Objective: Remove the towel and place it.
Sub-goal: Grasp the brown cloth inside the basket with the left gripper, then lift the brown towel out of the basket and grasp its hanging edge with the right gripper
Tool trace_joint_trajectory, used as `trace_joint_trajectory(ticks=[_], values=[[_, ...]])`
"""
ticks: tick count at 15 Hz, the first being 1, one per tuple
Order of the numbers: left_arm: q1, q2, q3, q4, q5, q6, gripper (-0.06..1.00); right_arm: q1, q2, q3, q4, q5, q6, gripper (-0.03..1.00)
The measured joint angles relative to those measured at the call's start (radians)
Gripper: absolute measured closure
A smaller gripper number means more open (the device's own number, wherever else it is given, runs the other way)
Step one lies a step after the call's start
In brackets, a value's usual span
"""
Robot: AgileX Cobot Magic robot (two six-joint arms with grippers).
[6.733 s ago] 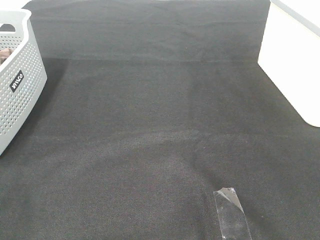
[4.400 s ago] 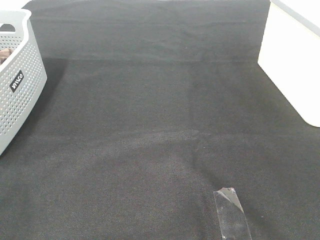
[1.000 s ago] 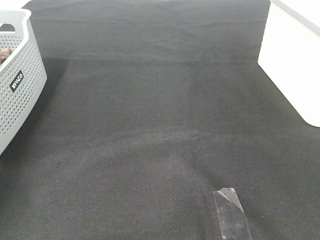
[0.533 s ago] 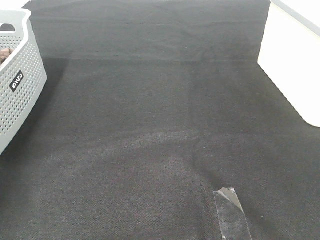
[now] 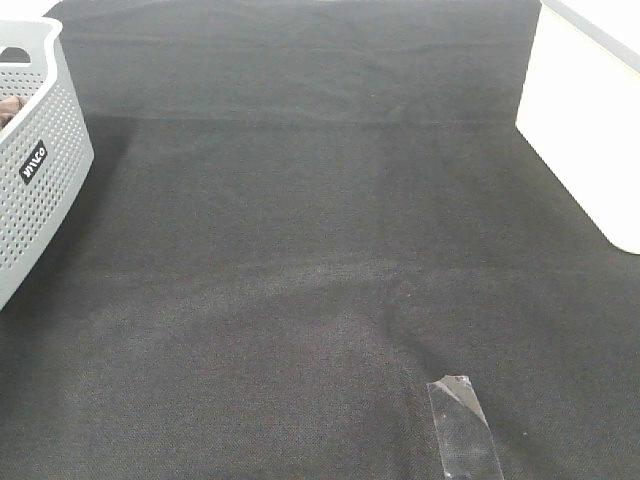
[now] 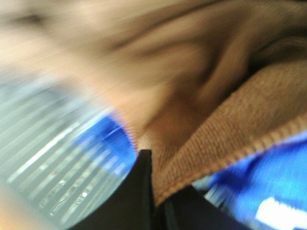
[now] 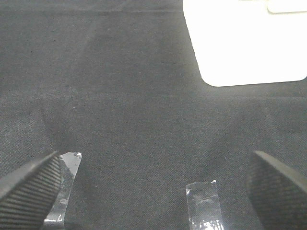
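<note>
The brown towel (image 6: 216,124) fills the blurred left wrist view at close range, its stitched hem running down between two dark fingers. My left gripper (image 6: 157,203) looks shut on that hem. In the exterior high view only a sliver of the towel (image 5: 8,108) shows inside the white perforated basket (image 5: 40,170) at the left edge, and neither arm is in view there. My right gripper (image 7: 153,191) is open and empty, well above the black table cloth (image 7: 134,96).
A white box (image 5: 590,130) stands at the right edge and also shows in the right wrist view (image 7: 244,43). A strip of clear tape (image 5: 462,428) lies on the black cloth (image 5: 300,250) at the front. Blue items (image 6: 259,187) lie under the towel.
</note>
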Motion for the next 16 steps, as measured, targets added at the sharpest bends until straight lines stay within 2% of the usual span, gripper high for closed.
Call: trace_joint_trajectory(ticks=[3, 7, 13, 16], values=[[-0.02, -0.127, 0.0, -0.028, 0.004, -0.013, 0.94, 0.0, 0.0, 0.0, 0.0, 0.0, 0.0, 0.0], [-0.1, -0.288, 0.0, -0.047, 0.011, -0.02, 0.94, 0.0, 0.0, 0.0, 0.0, 0.0, 0.0, 0.0], [-0.314, -0.501, -0.01, -0.04, 0.012, -0.179, 0.94, 0.0, -0.001, 0.0, 0.0, 0.0, -0.001, 0.0], [-0.411, -0.53, -0.101, -0.023, 0.015, -0.262, 0.94, 0.0, 0.028, -0.012, 0.013, -0.035, -0.051, 0.0]])
